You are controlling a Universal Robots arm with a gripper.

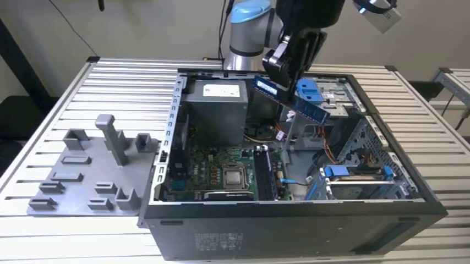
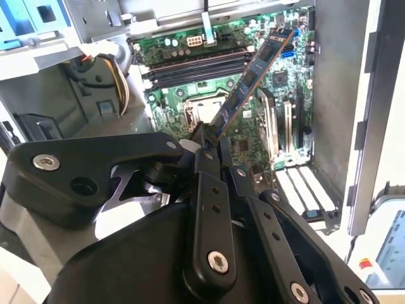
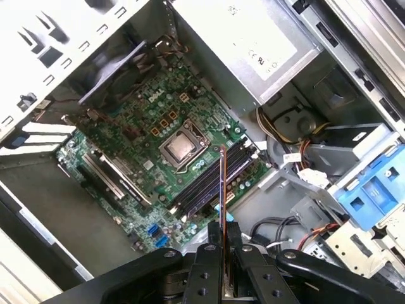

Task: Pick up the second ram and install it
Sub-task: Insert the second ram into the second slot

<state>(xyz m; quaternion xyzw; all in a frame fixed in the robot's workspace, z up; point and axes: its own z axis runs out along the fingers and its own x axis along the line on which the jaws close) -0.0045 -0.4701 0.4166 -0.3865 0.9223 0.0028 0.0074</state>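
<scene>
Exterior view: the hand [image 1: 288,86] is clamped on the second ram [image 1: 312,108], tilted above the case [image 1: 294,231], partly covering it.

Bright, even light; the inside of the computer case [image 1: 294,234] lies in soft shadow. In the first wrist view the power supply [image 3: 253,50] glares near-white, perhaps overexposed.

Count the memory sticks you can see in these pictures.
1. The second ram is held in the pincer over the open computer case. Another may already sit in the motherboard slots; I cannot tell.
</scene>
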